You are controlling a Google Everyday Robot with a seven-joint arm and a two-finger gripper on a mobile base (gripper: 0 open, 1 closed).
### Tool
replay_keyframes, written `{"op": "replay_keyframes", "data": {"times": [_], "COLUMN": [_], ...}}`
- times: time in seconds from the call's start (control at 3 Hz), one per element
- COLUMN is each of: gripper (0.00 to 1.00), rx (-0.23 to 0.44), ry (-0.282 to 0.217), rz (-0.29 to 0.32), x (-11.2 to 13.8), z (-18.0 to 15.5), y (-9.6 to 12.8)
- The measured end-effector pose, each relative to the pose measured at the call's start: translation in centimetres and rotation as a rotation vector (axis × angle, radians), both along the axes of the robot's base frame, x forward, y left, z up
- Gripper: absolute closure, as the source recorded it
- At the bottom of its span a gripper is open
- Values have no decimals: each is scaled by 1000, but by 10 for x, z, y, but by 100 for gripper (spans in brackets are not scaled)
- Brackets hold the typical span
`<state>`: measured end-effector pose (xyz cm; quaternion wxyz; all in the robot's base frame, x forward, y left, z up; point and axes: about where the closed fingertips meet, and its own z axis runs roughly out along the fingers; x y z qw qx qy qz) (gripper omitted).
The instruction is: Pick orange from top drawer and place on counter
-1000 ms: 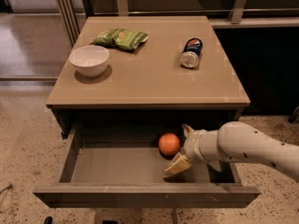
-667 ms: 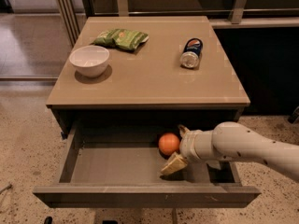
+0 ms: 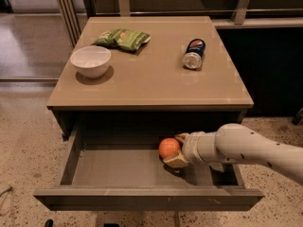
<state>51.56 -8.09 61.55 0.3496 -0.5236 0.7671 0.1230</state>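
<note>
The orange (image 3: 168, 147) lies on the grey floor of the open top drawer (image 3: 118, 171), right of the middle and near its back. My gripper (image 3: 175, 150) reaches in from the right on a white arm and sits inside the drawer. One tan finger (image 3: 182, 137) is above and behind the orange, the other (image 3: 176, 162) below and in front, both against it. The orange still rests low in the drawer. The tan counter (image 3: 151, 79) is above the drawer.
On the counter stand a white bowl (image 3: 90, 60) at the left, a green snack bag (image 3: 124, 38) at the back and a can on its side (image 3: 194, 54) at the right. The drawer's front panel (image 3: 147, 200) juts toward me. Speckled floor surrounds the cabinet.
My gripper has moved left in the drawer and its fingers have come around the orange, which was beside them before. The orange has stayed in place.
</note>
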Motion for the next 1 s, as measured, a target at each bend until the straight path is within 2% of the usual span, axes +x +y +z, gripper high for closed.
{"op": "replay_keyframes", "data": {"times": [0.33,0.67,1.0], "gripper": [93,100,100], "rx": [2,17,37], "ry": [4,37,83], "rz": [6,55,78], "x": [-1,-10,-11], "z": [2,17,65], "y": [1,6,8]}}
